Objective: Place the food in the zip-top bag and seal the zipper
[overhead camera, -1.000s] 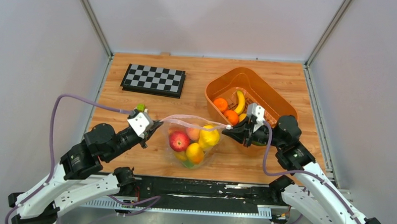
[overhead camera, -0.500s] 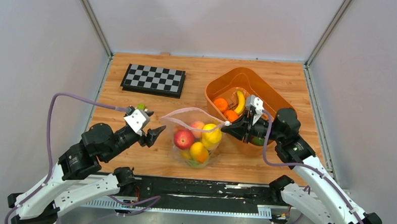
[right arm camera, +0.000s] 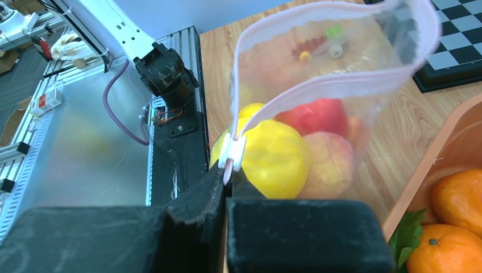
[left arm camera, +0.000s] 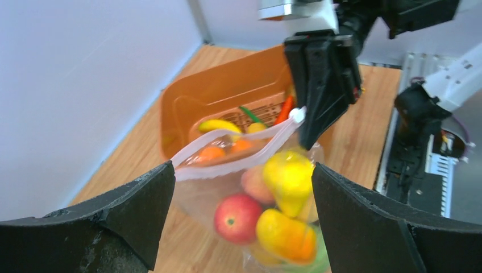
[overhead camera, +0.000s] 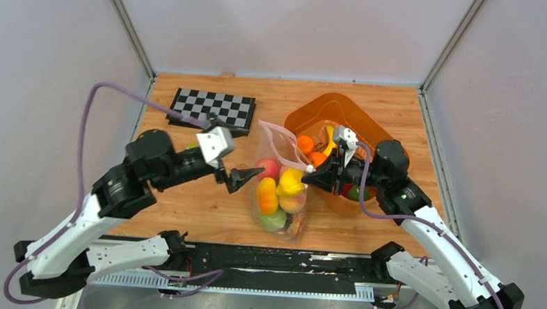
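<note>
Bag (overhead camera: 281, 196) hangs just near of centre above the table (overhead camera: 184, 213), food (overhead camera: 267, 195) inside, mouth gaping and unsealed. Left gripper (overhead camera: 247, 178), at the bag's 9 o'clock, has jaws spread wide and empty, close beside the plastic; right gripper (overhead camera: 310, 175), at its 3 o'clock, is clamped on the end of the zipper (right arm camera: 318, 90). Beyond: tub (overhead camera: 373, 124) at 1 o'clock holding oranges (overhead camera: 304, 143), checkerboard (overhead camera: 212, 110) at 11 o'clock.

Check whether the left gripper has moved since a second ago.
Yes. The left gripper let go of the bag, opened, and shifted right, from below the checkerboard's middle to below its right corner.
</note>
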Robot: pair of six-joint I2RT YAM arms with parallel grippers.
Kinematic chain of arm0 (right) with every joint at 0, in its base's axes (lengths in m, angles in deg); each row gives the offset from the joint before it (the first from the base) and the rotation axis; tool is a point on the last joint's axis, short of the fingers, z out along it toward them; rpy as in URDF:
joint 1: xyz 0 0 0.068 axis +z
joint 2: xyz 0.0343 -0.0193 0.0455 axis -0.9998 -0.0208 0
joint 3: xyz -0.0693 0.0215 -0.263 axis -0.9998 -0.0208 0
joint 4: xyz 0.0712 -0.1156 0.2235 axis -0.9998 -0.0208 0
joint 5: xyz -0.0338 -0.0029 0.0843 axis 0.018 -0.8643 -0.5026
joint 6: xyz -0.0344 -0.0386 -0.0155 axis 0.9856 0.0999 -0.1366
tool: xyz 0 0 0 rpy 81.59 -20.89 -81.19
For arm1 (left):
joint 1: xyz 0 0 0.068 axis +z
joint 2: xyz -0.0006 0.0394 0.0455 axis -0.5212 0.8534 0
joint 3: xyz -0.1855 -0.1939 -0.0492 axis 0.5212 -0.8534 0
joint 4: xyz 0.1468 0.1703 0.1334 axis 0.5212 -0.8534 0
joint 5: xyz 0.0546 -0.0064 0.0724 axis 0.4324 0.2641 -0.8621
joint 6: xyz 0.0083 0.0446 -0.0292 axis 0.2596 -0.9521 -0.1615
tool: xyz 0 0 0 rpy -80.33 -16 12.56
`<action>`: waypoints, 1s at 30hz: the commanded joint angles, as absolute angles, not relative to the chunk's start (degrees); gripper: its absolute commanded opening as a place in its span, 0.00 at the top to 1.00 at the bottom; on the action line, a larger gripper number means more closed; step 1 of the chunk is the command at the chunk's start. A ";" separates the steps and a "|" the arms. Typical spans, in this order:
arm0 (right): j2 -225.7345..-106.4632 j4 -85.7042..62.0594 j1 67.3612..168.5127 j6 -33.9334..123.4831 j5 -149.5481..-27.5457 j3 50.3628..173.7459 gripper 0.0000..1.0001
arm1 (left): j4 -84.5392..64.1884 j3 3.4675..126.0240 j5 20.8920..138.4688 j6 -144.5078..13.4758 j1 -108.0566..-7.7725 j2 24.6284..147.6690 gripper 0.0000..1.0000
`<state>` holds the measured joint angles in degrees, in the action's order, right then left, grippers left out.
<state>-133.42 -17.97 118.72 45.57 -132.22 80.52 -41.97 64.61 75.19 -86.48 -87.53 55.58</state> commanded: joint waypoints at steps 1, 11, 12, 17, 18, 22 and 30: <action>-132.82 -18.45 118.60 45.50 -134.37 83.62 1.00 | -39.73 68.66 90.27 -90.73 -87.36 66.04 0.04; -133.15 -24.75 119.15 49.56 -139.38 87.75 1.00 | -36.45 73.02 104.33 -94.62 -87.40 76.94 0.06; -133.16 -25.40 119.23 49.91 -140.02 88.23 1.00 | -35.92 73.03 105.26 -94.81 -87.38 77.46 0.08; -133.78 -29.35 119.51 52.64 -140.28 90.10 1.00 | -35.05 74.09 107.34 -95.03 -87.39 79.65 0.22; -133.83 -29.74 119.49 53.13 -140.09 90.32 1.00 | -35.26 74.58 108.47 -95.21 -87.36 80.36 0.25; -133.73 -29.82 119.75 53.14 -139.48 90.38 1.00 | -39.21 77.91 112.57 -96.26 -87.40 83.95 0.38; -132.77 -30.29 119.85 53.28 -138.34 90.65 1.00 | -42.01 77.05 114.49 -96.18 -87.40 86.71 0.47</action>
